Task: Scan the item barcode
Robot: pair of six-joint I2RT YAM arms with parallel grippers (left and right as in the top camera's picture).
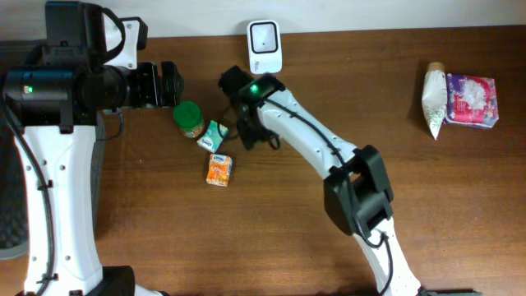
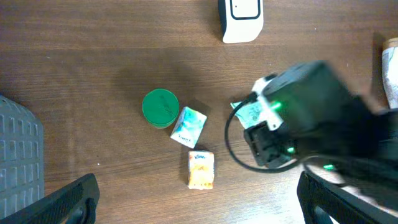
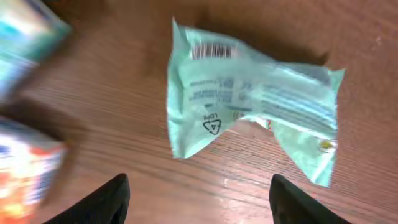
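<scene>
A mint-green pouch (image 3: 249, 106) lies bent on the wooden table with its barcode (image 3: 211, 51) facing up. My right gripper (image 3: 198, 183) hovers just short of it, open, with nothing between its fingers. In the overhead view the right gripper (image 1: 249, 131) hides the pouch. Part of the pouch (image 2: 249, 113) shows beside the right wrist in the left wrist view. The white scanner (image 1: 265, 47) stands at the table's far edge, just beyond the right wrist. My left gripper (image 1: 168, 84) hangs wide open above the table to the left, holding nothing.
A green-lidded jar (image 1: 189, 119), a teal-and-white pack (image 1: 214, 136) and an orange carton (image 1: 219, 170) sit close to the left of the right gripper. A white bag (image 1: 434, 99) and a pink package (image 1: 471, 100) lie far right. A grey basket (image 2: 18, 155) stands at the left.
</scene>
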